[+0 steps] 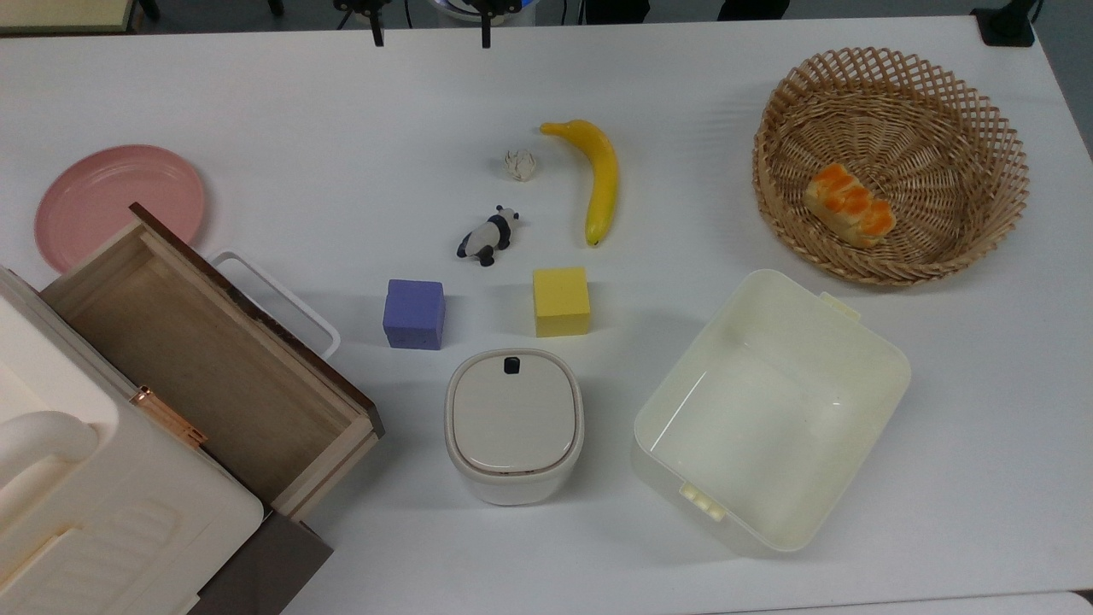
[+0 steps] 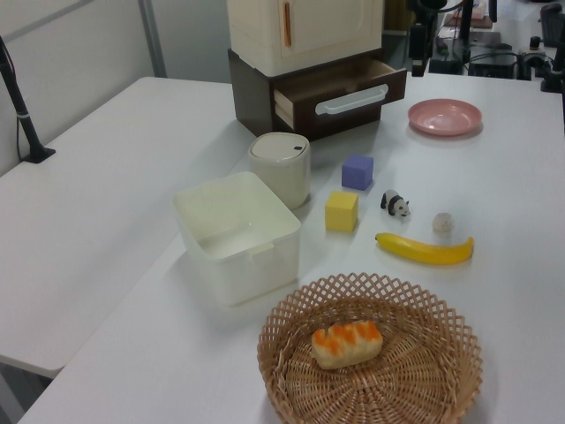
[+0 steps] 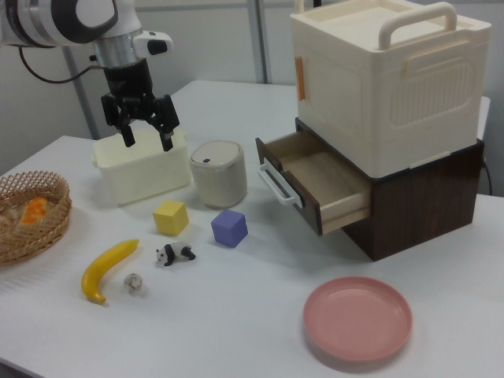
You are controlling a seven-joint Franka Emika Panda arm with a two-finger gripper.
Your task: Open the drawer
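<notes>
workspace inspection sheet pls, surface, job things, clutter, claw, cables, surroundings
surface: white table, dry, no spills seen
job's things: drawer pulled out of the cabinet, inside bare, white handle free
clutter: pink plate, purple cube, yellow cube, panda figure, banana, small crumpled ball, lidded white bin, cream tub, wicker basket holding a bread roll
claw: claw open, empty, raised at the table edge, away from the drawer
cables: black cable on an arm mount at the table edge
surroundings: second white table alongside
</notes>
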